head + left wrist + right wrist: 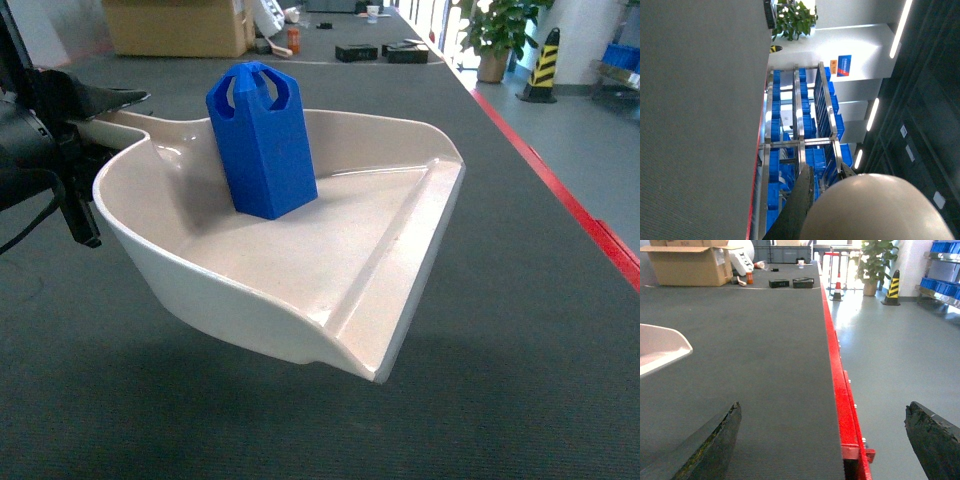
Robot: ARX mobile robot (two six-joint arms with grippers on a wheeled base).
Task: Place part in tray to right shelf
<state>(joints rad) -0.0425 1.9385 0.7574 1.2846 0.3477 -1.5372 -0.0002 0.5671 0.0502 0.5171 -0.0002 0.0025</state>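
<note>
The left tool (85, 110) is clenched on the handle of the glossy, rigid tray (200, 285), held above the counter (520, 330); the deep blue part (262, 140) stands loose inside, liable to slide; the right tool (830, 440) is released.

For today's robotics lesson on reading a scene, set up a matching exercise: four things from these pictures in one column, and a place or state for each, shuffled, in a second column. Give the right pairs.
Things:
1. part
2. tray
3. right claw
4. cardboard box

Places or states:
A. open, holding nothing
B. at the far end of the dark surface
C. standing upright in the tray
D. lifted above the dark surface, its handle at the left claw

Pairs: 1-C, 2-D, 3-A, 4-B
</note>
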